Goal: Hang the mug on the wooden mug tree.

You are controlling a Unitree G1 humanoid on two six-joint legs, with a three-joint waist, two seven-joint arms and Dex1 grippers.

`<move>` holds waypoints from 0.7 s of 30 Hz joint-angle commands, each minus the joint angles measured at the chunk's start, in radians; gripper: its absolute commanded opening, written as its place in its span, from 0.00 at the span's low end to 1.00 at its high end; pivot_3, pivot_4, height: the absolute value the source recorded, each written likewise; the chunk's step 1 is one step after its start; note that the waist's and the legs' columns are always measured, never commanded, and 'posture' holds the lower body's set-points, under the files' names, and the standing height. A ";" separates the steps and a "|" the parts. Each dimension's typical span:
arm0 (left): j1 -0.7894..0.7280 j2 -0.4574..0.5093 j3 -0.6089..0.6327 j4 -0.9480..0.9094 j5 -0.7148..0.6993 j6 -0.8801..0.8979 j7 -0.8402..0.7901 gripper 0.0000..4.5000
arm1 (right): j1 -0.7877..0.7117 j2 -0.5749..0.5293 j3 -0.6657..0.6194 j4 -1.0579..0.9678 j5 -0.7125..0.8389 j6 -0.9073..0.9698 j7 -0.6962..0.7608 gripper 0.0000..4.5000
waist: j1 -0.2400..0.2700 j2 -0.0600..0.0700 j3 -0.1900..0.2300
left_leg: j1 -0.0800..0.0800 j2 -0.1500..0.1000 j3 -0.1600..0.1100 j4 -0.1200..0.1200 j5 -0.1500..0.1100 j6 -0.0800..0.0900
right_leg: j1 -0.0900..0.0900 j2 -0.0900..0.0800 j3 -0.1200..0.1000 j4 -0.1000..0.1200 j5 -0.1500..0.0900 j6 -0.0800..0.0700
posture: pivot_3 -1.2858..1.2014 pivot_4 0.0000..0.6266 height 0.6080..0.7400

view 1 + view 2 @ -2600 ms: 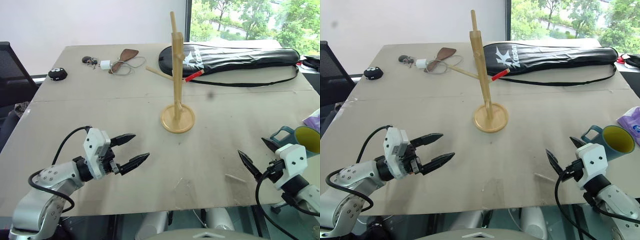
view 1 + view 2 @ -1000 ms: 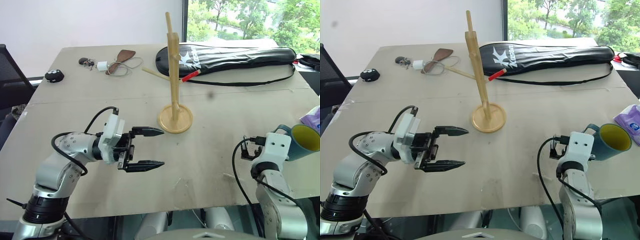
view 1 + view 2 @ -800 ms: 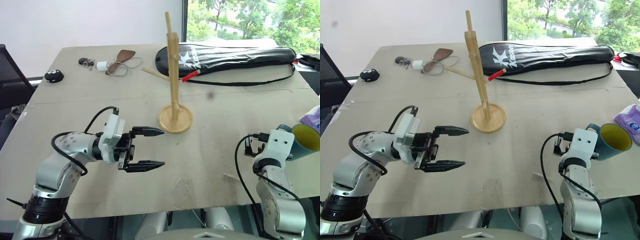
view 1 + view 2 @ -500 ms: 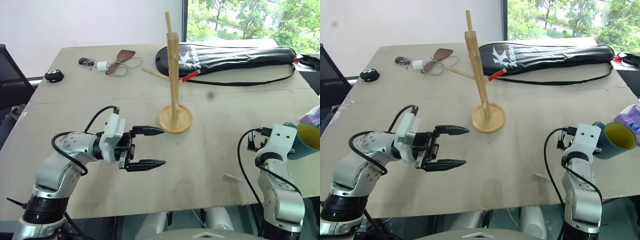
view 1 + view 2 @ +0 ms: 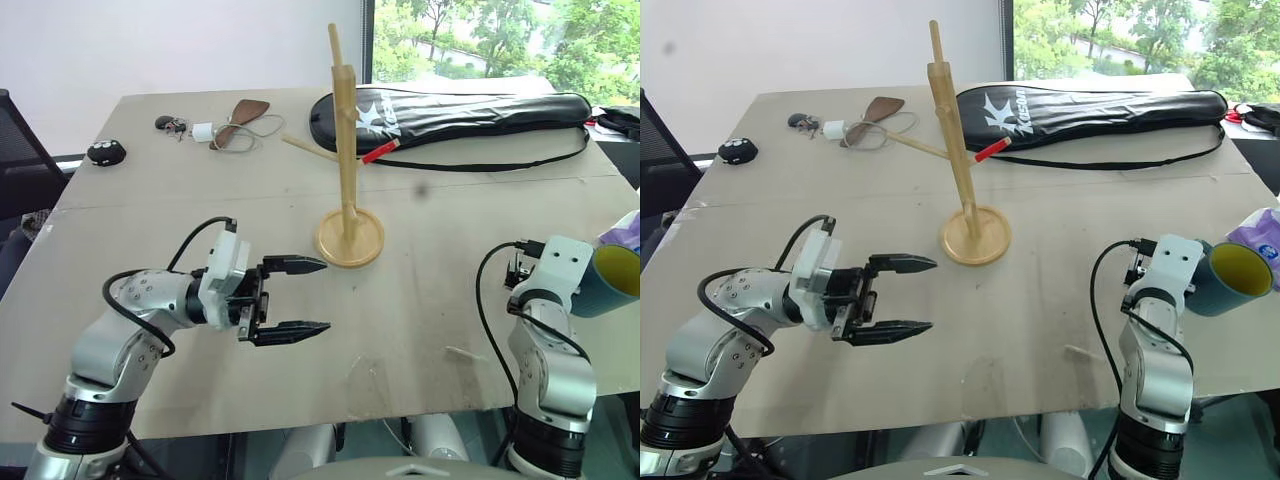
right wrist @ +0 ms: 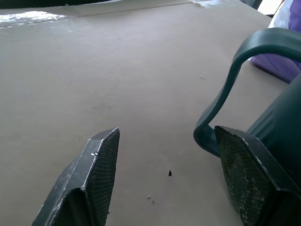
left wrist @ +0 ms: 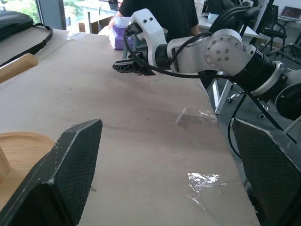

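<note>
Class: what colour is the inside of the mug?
Yellow; the mug shows it best in the right eye view.

The two eye views look from up high on the robot's head, forward and down over the desk (image 5: 450, 220). They sit side by side, so both see almost the same scene. The wooden mug tree (image 5: 347, 150) stands near the middle, toward twelve o'clock.

The left wrist view sits low and close to the desk and looks across it to the right hand (image 7: 127, 67).

The right wrist view is very near the desk, right next to the mug (image 6: 268, 117). Both eye views see the mug too, out at about three o'clock.
</note>
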 commanded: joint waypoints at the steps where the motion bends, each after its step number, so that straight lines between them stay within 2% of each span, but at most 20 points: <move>1: 0.000 0.008 0.025 -0.037 -0.004 -0.017 0.004 1.00 | -0.042 0.033 -0.038 0.000 -0.010 0.001 -0.058 0.72 | 0.000 0.000 0.000 | 0.000 0.000 0.000 0.000 0.000 0.000 | 0.000 0.000 0.000 0.000 0.000 0.000 | 0.52 0.24 1.00; 10: -0.003 0.003 0.013 -0.047 -0.007 -0.011 0.021 1.00 | -0.110 0.065 -0.070 0.062 -0.001 -0.003 -0.141 0.72 | -0.003 0.000 0.000 | 0.000 0.000 0.000 0.000 0.000 0.000 | 0.000 0.000 0.000 0.000 0.000 0.000 | 0.52 0.24 1.00; 21: -0.003 -0.001 0.013 -0.049 -0.007 -0.011 0.032 1.00 | -0.181 0.051 -0.135 0.173 0.021 -0.042 -0.178 0.72 | -0.021 0.001 0.000 | 0.000 0.000 0.000 -0.001 0.000 0.000 | 0.000 0.000 0.000 0.000 0.000 0.000 | 0.52 0.24 1.00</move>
